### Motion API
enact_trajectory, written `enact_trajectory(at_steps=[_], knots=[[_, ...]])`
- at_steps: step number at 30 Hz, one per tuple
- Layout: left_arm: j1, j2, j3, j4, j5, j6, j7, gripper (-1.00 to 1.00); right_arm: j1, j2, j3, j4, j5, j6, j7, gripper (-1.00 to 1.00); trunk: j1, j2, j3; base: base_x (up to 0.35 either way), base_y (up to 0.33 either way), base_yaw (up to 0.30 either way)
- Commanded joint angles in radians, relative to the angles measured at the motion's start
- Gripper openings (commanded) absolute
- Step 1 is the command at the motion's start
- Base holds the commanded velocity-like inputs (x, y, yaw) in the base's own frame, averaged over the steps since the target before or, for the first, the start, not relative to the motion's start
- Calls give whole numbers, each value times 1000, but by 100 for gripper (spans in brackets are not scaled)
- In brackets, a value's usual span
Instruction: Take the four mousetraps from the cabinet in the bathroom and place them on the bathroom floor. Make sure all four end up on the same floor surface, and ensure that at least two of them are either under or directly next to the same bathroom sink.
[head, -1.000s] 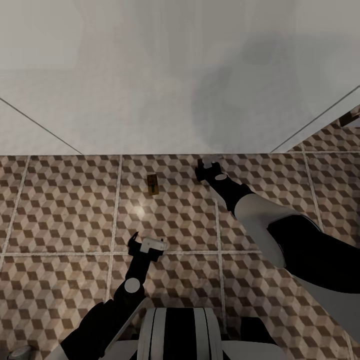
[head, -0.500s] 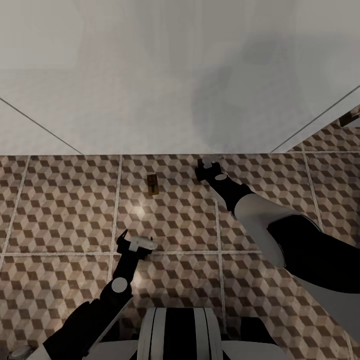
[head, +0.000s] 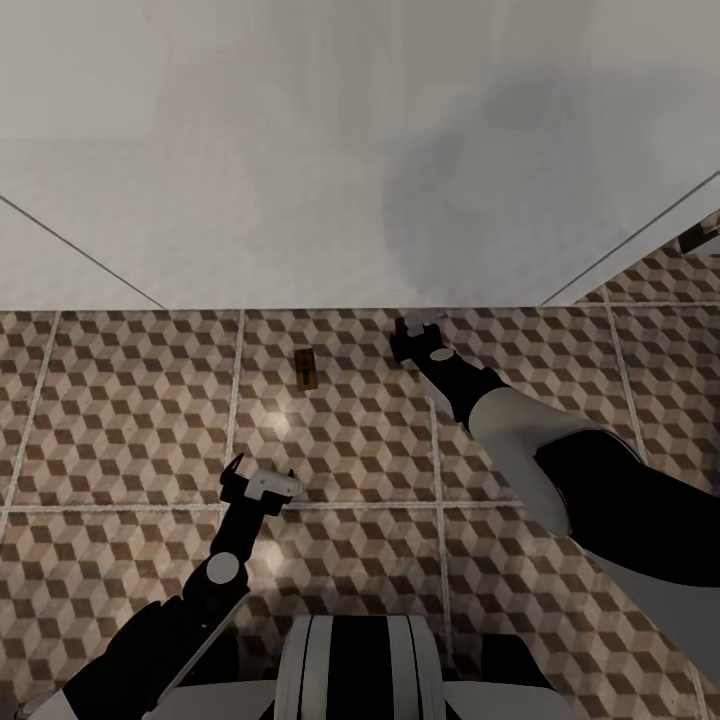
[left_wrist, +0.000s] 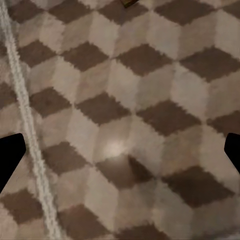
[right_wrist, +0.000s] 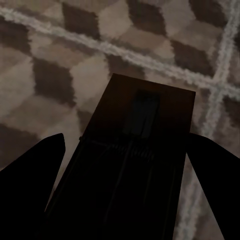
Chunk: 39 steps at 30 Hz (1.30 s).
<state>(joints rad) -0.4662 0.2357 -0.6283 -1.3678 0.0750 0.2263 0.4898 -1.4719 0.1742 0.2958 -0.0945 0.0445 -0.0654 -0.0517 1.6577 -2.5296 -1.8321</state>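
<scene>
While one mousetrap (head: 305, 367) already lies on the bathroom floor (head: 120, 400), my right gripper (head: 408, 338) at 12 o'clock grasps another; left gripper (head: 258, 480) hangs released.

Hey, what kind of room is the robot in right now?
Probably a bathroom, though no fixture is plainly recognisable. The floor has large tiles in a brown, beige and white cube pattern with pale grout, and a broad white surface fills the upper head view. A mousetrap lies on the tiles.
</scene>
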Motion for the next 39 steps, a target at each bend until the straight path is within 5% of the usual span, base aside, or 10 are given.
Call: enact_trajectory(at_steps=[1, 8, 17, 29, 39], knots=[[-1, 5, -4, -2, 8, 4, 9, 100, -1, 0, 4, 2, 5, -4, -5, -100, 0, 0, 0, 0, 0, 0], [-1, 22, -3, -2, 34, 4, 8, 100, -1, 0, 3, 2, 5, -5, -5, -100, 0, 0, 0, 0, 0, 0], [0, 48, 0, -11, 179, 2, 1, 100, -1, 0, 4, 4, 5, -5, -5, -100, 0, 0, 0, 0, 0, 0], [-1, 66, 1, -11, 204, 2, -2, 100, -1, 0, 4, 4, 5, -13, -3, -100, 0, 0, 0, 0, 0, 0], [0, 66, 1, -4, 206, 2, -2, 100, -1, 0, 4, 8, 3, -108, 4, -100, 0, 0, 0, 0, 0, 0]])
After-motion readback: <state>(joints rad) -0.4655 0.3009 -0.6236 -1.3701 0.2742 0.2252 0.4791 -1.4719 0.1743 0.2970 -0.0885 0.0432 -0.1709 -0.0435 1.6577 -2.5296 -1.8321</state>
